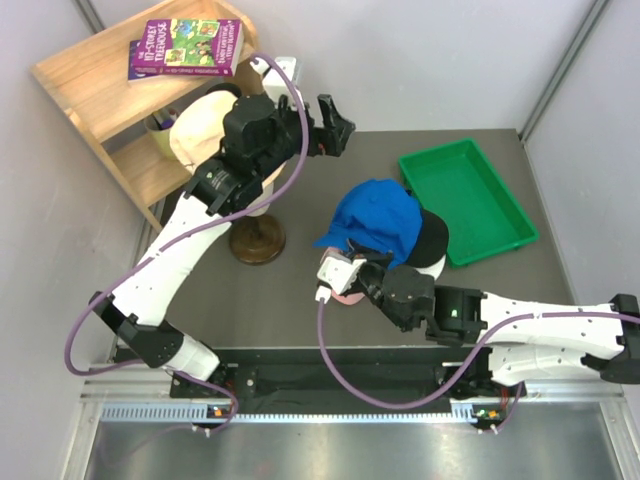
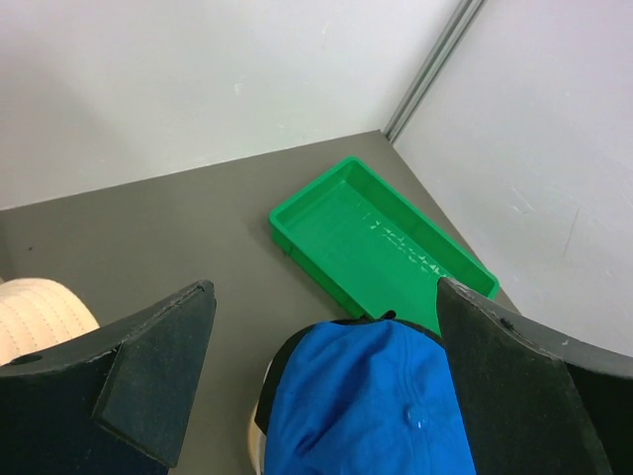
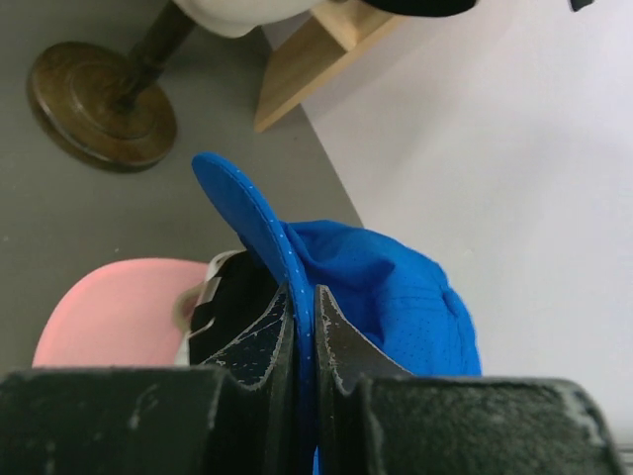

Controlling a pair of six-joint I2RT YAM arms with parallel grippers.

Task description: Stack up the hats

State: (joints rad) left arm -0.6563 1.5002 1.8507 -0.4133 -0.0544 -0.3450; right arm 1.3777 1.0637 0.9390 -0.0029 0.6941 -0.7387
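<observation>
Right now the right gripper [image 3: 305, 297] is clamped tight on the brim of the royal blue cap [image 1: 378, 215]. That cap lies over the black cap [image 1: 432, 240], just left of the green tray [image 1: 465, 195], and a pink cap [image 3: 119, 312] peeks out beneath. The left gripper [image 2: 324, 297] hangs above the table [image 1: 280, 300] with its jaws spread wide, holding nothing. A pale peach cap [image 1: 190, 135] sits atop the wooden stand [image 1: 257, 240], partly hidden by the left arm.
</observation>
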